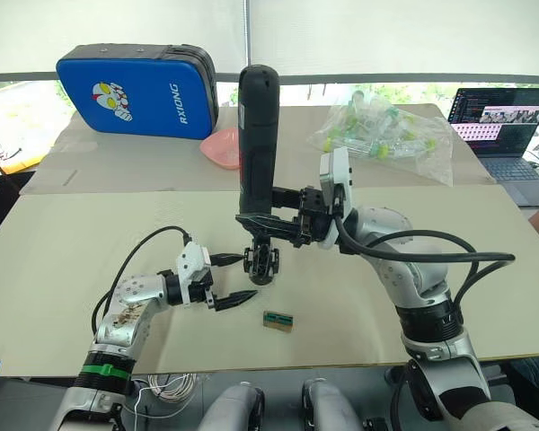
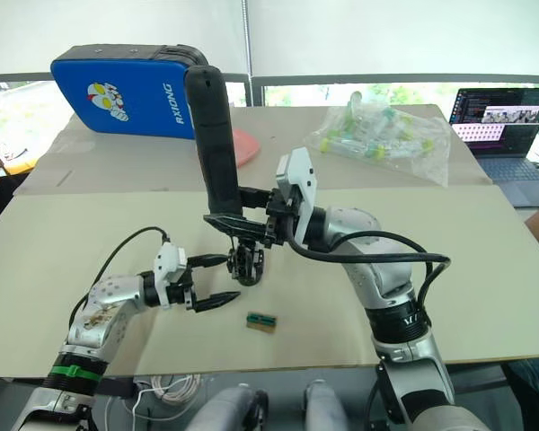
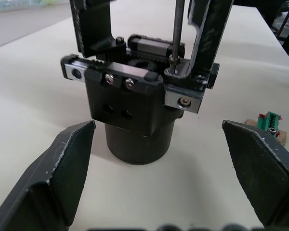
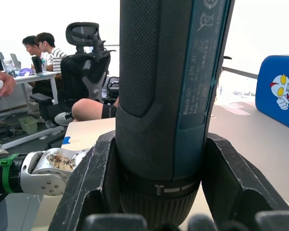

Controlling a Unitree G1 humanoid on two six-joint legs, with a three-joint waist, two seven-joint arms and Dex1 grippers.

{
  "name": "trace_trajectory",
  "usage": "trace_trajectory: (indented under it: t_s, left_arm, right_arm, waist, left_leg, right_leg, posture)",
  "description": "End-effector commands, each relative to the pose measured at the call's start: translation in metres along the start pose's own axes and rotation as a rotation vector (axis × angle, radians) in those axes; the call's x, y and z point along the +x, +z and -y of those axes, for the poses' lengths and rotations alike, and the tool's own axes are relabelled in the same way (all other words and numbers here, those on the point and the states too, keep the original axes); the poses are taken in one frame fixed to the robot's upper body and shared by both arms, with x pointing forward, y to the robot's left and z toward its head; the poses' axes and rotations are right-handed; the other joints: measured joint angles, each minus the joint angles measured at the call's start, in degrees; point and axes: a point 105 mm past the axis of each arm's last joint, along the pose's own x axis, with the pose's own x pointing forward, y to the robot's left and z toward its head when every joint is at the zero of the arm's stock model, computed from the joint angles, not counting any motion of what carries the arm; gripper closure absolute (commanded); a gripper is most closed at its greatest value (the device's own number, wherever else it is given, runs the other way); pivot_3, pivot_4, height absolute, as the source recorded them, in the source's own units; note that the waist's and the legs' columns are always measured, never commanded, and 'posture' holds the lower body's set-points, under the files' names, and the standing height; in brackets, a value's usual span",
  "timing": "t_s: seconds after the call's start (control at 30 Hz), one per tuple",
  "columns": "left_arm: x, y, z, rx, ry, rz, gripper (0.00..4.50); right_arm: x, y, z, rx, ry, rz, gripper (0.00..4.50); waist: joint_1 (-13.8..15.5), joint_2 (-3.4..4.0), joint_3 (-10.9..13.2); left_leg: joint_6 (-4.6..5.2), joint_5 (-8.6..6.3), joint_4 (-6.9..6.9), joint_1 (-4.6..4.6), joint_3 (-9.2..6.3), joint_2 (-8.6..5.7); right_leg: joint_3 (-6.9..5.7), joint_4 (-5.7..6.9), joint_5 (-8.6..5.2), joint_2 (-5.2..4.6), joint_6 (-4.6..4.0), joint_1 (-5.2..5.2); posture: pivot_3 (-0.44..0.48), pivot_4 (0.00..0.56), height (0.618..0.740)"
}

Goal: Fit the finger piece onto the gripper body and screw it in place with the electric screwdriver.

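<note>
The electric screwdriver [image 1: 257,135] stands upright, and my right gripper [image 1: 262,221] is shut on its lower end. Its thin bit [image 3: 176,33] comes down onto a screw on top of the gripper body [image 3: 135,120], a black block standing on the table. The finger piece [image 3: 208,38] stands upright on the body's rail right beside the bit. My left gripper [image 1: 250,277] is open at table level, with one finger [image 3: 62,163] on each side of the body and neither touching it. In the right wrist view both fingers [image 4: 91,183] press on the screwdriver [image 4: 168,96].
A small green connector [image 1: 278,321] lies on the table just in front of the body. At the back stand a blue case [image 1: 136,90], a pink dish [image 1: 223,148], a plastic bag of parts [image 1: 382,130] and a laptop [image 1: 501,121]. People sit at desks [image 4: 43,48] beyond the table.
</note>
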Motion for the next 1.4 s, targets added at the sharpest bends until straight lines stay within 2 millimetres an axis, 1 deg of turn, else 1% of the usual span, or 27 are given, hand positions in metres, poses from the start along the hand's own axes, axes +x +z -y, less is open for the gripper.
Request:
trace_trajectory:
  t_s: [0.03, 0.23, 0.37, 0.6, 0.9, 1.27, 1.33, 1.4]
  left_arm:
    - [0.006, 0.002, -0.001, 0.024, 0.007, 0.008, 0.0]
    - [0.016, -0.007, -0.005, 0.015, 0.036, -0.015, 0.0]
    - [0.022, -0.008, -0.009, 0.021, 0.042, -0.011, 0.0]
    - [0.025, -0.01, -0.015, 0.035, 0.054, -0.012, 0.0]
    - [0.029, -0.015, -0.017, 0.041, 0.044, -0.007, 0.0]
    - [0.036, -0.019, -0.015, 0.021, 0.012, -0.001, 0.0]
    - [0.038, -0.02, -0.014, 0.017, 0.005, -0.004, 0.56]
    - [0.039, -0.021, -0.013, 0.016, 0.001, -0.005, 1.33]
  right_arm:
    - [0.003, 0.018, -0.008, -0.077, 0.036, 0.061, 2.54]
    - [0.002, 0.017, -0.007, -0.08, 0.033, 0.056, 2.54]
    - [0.002, 0.017, -0.006, -0.081, 0.033, 0.054, 2.54]
    - [0.003, 0.017, -0.004, -0.083, 0.031, 0.051, 2.54]
    - [0.003, 0.017, -0.002, -0.082, 0.028, 0.048, 2.54]
    - [0.003, 0.016, -0.001, -0.081, 0.026, 0.038, 2.54]
    - [0.003, 0.016, -0.001, -0.079, 0.023, 0.034, 2.54]
    - [0.003, 0.015, 0.0, -0.078, 0.02, 0.031, 2.54]
  waist:
    - [0.0, 0.0, 0.0]
    - [-0.1, -0.01, 0.0]
    - [-0.1, -0.01, 0.0]
    - [-0.1, -0.01, 0.0]
    - [0.0, -0.01, 0.0]
    - [0.5, -0.01, 0.0]
    - [0.6, -0.01, 0.0]
    - [0.6, -0.01, 0.0]
  left_leg:
    - [-0.02, 0.02, 0.0, 0.0, 0.0, 0.0]
    - [0.02, 0.0, 0.02, 0.0, 0.0, -0.02]
    - [0.1, -0.05, 0.06, 0.0, 0.0, -0.01]
    - [0.11, -0.05, 0.1, 0.0, 0.0, -0.01]
    - [0.13, -0.06, 0.17, 0.0, -0.01, -0.02]
    - [0.23, -0.12, 0.21, 0.24, -0.01, -0.02]
    - [0.23, -0.12, 0.21, 0.24, -0.01, -0.02]
    - [0.23, -0.13, 0.21, 0.25, -0.01, -0.02]
  right_leg:
    - [0.0, 0.04, 0.0, 0.0, 0.0, 0.0]
    - [0.03, 0.3, 0.0, -0.02, 0.0, 0.0]
    - [0.03, 0.33, 0.0, -0.01, -0.01, 0.01]
    - [0.03, 0.36, 0.01, -0.01, -0.02, 0.01]
    - [0.03, 0.4, 0.01, -0.01, -0.03, 0.02]
    - [0.01, 0.4, 0.01, -0.02, -0.03, 0.06]
    - [0.01, 0.4, 0.01, -0.02, -0.03, 0.06]
    - [0.01, 0.4, 0.01, -0.02, -0.03, 0.07]
  posture:
    - [0.0, 0.15, 0.74]
    - [0.0, 0.15, 0.74]
    - [0.0, 0.15, 0.74]
    - [0.0, 0.15, 0.74]
    - [0.0, 0.15, 0.74]
    - [0.0, 0.15, 0.74]
    - [0.0, 0.15, 0.74]
    - [0.0, 0.15, 0.74]
